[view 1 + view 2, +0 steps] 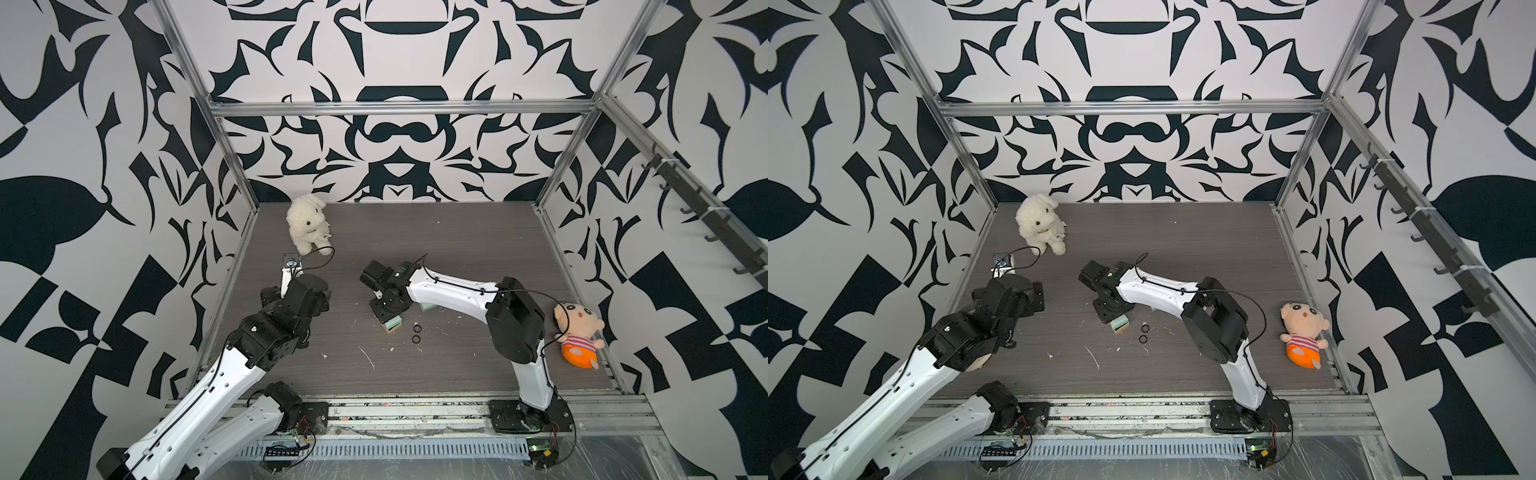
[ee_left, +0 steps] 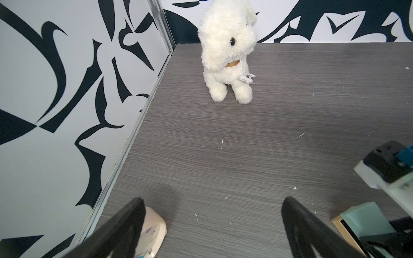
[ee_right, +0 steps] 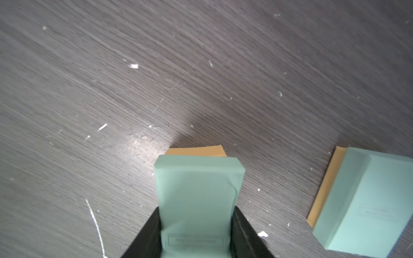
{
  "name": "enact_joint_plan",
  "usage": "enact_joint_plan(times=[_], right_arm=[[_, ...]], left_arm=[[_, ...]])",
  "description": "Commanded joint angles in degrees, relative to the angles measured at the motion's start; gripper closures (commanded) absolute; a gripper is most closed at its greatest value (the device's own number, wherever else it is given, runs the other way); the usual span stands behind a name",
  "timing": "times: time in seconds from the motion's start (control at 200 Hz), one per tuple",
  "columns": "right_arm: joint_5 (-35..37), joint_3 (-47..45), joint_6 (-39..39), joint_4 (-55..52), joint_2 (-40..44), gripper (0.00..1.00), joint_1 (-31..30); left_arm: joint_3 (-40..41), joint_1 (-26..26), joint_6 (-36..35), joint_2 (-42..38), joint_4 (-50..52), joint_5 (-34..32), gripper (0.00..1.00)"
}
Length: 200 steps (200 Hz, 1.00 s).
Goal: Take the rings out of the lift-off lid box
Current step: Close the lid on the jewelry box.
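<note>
Two black rings lie on the dark table just right of a mint box piece with a tan edge; they show in both top views. My right gripper is opening around that mint piece, one finger on each side, low over the table. A second mint piece with a tan rim lies apart beside it, partly under the right arm. My left gripper stands open and holds nothing, near the left wall. What is inside the mint pieces is hidden.
A white plush dog sits at the back left and a pink doll at the right edge. A cream rounded object lies by the left gripper's finger. White crumbs dot the table.
</note>
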State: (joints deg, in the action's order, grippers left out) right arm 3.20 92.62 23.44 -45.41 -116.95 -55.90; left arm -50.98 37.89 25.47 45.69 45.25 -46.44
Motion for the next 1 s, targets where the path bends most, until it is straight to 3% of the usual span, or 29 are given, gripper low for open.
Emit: enact_joint_plan(times=[0.0, 0.995], right_arm=[[1.45, 0.74, 0.01, -1.09, 2.49, 0.51, -0.69], [2.03, -1.05, -1.06, 0.14, 0.82, 0.50, -0.70]], left_arm=[[1.41, -0.27, -0.25, -0.78, 0.27, 0.32, 0.01], [1.50, -0.34, -0.43, -1.22, 0.18, 0.38, 0.01]])
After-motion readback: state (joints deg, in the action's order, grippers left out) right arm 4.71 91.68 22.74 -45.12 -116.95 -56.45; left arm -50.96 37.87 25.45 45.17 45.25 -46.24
